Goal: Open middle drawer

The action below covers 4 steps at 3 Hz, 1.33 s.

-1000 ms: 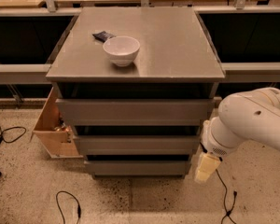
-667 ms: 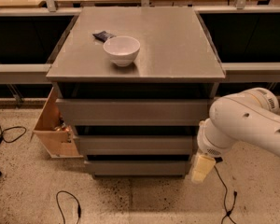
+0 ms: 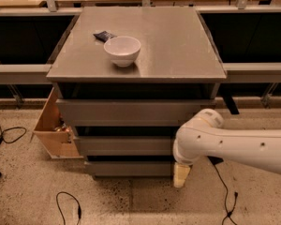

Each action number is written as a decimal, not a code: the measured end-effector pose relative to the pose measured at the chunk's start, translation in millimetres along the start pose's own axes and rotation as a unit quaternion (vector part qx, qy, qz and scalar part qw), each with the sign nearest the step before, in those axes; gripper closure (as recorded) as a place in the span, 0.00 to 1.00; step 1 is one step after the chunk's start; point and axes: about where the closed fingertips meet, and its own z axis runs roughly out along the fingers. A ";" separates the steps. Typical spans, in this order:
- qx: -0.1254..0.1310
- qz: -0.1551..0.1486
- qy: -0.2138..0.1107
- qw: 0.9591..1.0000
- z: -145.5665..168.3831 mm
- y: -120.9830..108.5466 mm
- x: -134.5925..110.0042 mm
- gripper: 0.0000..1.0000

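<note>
One gripper (image 3: 181,175) is being held low at the near right of the grey cabinet (image 3: 178,55), pointing down toward the speckled floor (image 3: 131,200). It is hanging just beside the right end of the lowest drawer front (image 3: 129,168) — whether the two are touching cannot be told. How far it is being held open cannot be told either, and no object is being seen in its grasp. It is being carried by a white arm (image 3: 239,146) that is reaching in from the right edge, and the arm's rounded joint is covering the right end of the middle drawer (image 3: 124,145).

That drawer's plain grey front is being shown between the taller top drawer front (image 3: 131,112) above and the lowest one below, each front being seen stepped back under the one above. Whether it is being drawn out at all cannot be told.

On the cabinet top a white bowl (image 3: 122,49) is being shown upright, left of centre, with a small dark object (image 3: 104,35) lying just behind it on the far left. A wooden box (image 3: 49,128) is being seen against the cabinet's left side — black cables (image 3: 68,204) are lying on the floor around it.
</note>
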 end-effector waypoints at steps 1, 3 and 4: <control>0.003 -0.025 0.004 1.000 54.2 -20.2 -9.7 0.00; -0.014 -0.026 -0.003 1.000 129.8 -54.2 -20.3 0.00; -0.023 -0.013 -0.014 1.000 153.8 -65.6 -24.5 0.00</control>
